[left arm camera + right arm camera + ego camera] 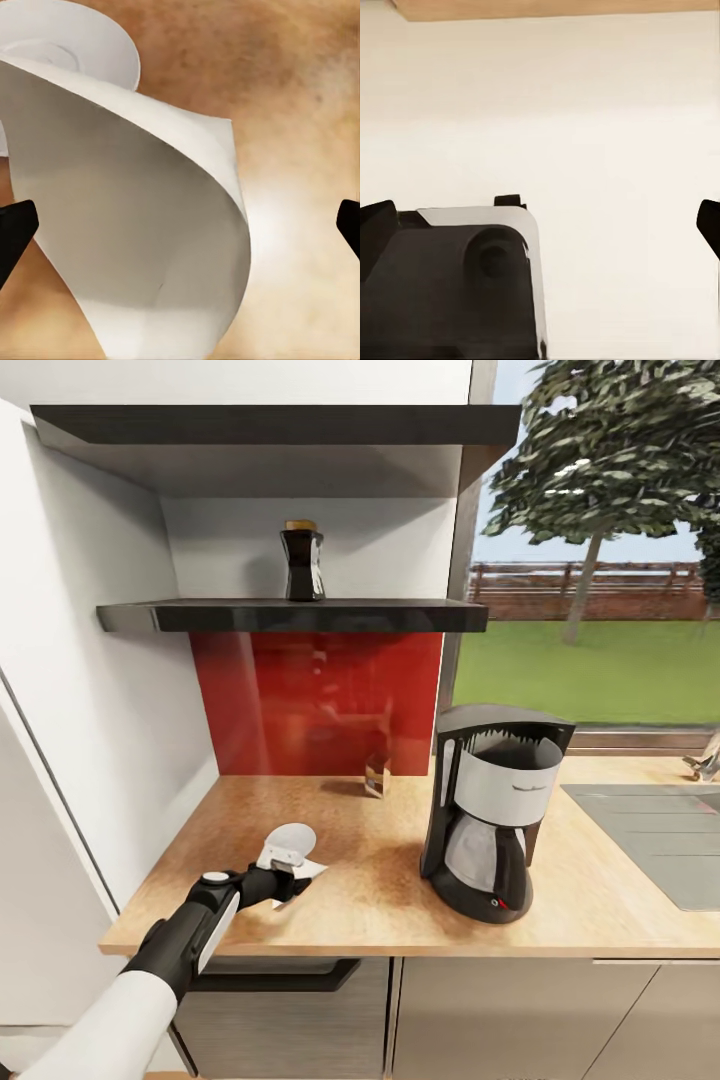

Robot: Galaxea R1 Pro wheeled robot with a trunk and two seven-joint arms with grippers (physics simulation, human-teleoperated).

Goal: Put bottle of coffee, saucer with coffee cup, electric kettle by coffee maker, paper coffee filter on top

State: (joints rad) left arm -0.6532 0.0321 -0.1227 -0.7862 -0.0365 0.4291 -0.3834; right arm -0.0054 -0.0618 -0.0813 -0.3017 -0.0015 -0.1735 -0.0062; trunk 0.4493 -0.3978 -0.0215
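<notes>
White paper coffee filter (297, 868) lies curled on the kitchen countertop (380, 900), coffee maker (493, 808) well apart.

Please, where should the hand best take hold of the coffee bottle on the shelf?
Probably at the narrow waist of the bottle, coming level from the front. It stands upright near the shelf edge, and the board above blocks a grasp from the top.

Bare worktop (350, 900) between left hand (290, 880) & coffee maker (497, 810) (wide gap); filter (288, 847) beside the hand, glass (377, 773) near backsplash, shelf (300, 616) overhead.
</notes>
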